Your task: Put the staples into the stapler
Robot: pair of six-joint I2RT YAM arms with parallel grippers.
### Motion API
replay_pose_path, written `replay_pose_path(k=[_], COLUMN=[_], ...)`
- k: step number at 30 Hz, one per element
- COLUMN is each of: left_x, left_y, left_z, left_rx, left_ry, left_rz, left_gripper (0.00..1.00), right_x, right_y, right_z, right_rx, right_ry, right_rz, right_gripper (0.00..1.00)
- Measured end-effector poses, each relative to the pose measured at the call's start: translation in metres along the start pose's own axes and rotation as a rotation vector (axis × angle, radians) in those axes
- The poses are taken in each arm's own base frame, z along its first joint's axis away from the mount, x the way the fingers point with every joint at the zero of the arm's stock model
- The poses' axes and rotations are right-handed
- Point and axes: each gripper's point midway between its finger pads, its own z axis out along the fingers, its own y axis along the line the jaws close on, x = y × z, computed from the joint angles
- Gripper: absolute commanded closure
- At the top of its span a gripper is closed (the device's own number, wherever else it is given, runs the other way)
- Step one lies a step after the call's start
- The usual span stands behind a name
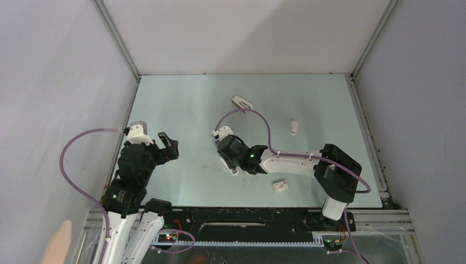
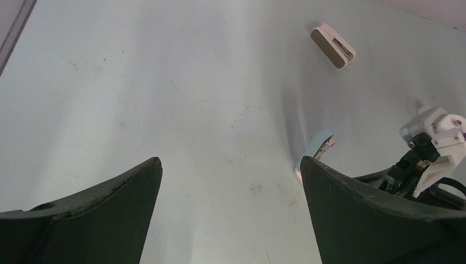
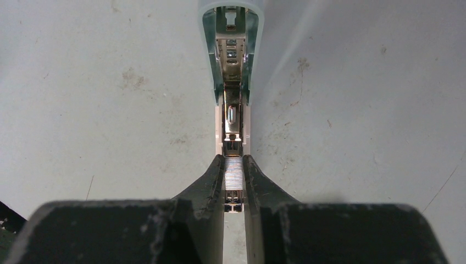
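On the pale green table [image 1: 181, 99], about midway between its left and right edges and somewhat closer to the near edge than the far one, the right gripper [image 3: 233, 159] hangs low over the slim stapler [image 3: 232, 104]. Its pale grey-green lid is swung open away from the wrist, so the bright metal channel lies bare. The left gripper [image 2: 231, 162] hovers by the table's left edge, fingers spread wide and holding nothing. It is well apart from the stapler, so nothing steadies that light body. The right gripper's black fingers are pinched on the small grey ribbed metal block of staples [image 3: 233, 175]. The block sits right above the near end of the channel and looks lined up with it; whether it already touches the rail I cannot tell. The chief risk, as I judge it, is a slight skew: the strip could ride up on a channel wall and tip out on release. A hard downward push could slide or spin the unheld stapler, and too tight a squeeze might snap the glued strip into pieces.
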Motion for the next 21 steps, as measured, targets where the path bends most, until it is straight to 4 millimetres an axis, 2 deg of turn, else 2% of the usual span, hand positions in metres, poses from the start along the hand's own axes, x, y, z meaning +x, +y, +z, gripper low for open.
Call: replay_pose_path(k=[21], left_x=[0.000], left_y=[0.000], left_z=[0.000], left_rx=[0.001], left_ry=[0.001], left_rz=[0.000], left_gripper=[0.00], right_x=[0.019], right_y=[0.002], right_z=[0.014], right_rx=[-0.013], right_ry=[0.056], right_rz=[-0.015], right_gripper=[0.88])
